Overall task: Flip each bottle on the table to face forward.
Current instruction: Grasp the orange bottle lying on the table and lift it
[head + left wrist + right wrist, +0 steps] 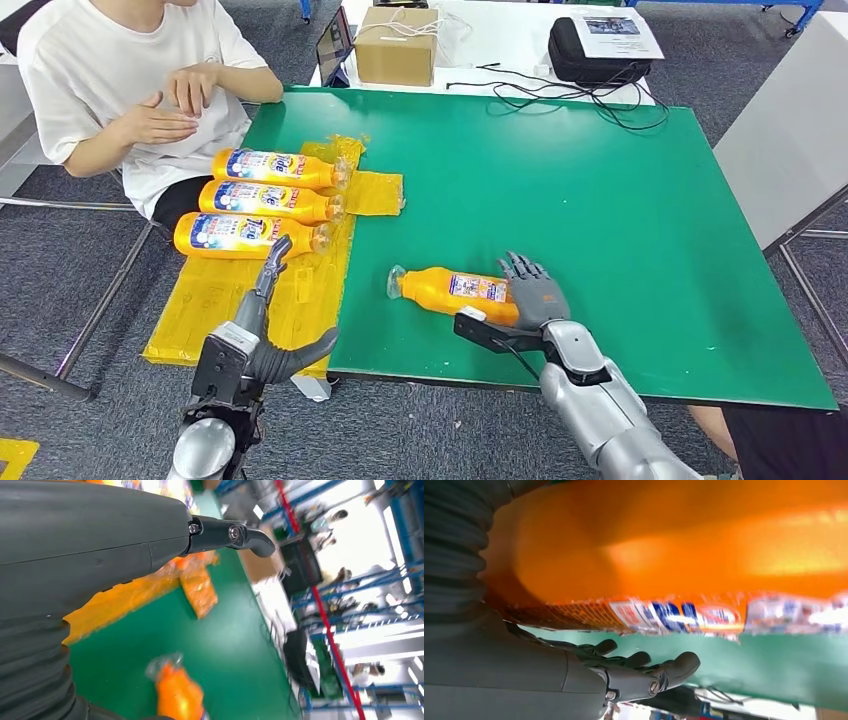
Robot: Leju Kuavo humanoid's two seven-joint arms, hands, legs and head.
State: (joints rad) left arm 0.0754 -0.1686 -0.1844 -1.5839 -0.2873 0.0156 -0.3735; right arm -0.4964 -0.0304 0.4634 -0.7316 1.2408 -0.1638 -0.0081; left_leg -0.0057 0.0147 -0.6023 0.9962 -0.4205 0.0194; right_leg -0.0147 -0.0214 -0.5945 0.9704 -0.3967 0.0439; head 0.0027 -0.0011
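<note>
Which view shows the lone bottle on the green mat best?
Head view: the whole bottle lies on its side, right hand at its base. Right wrist view shows only a close orange side and label strip; left wrist view shows its blurred cap end.

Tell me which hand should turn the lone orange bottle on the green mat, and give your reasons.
The right hand. It is already at the base end of the lone bottle, fingers over it, and its wrist view shows the bottle close up. The left hand is over the yellow sheet, apart from that bottle.
</note>
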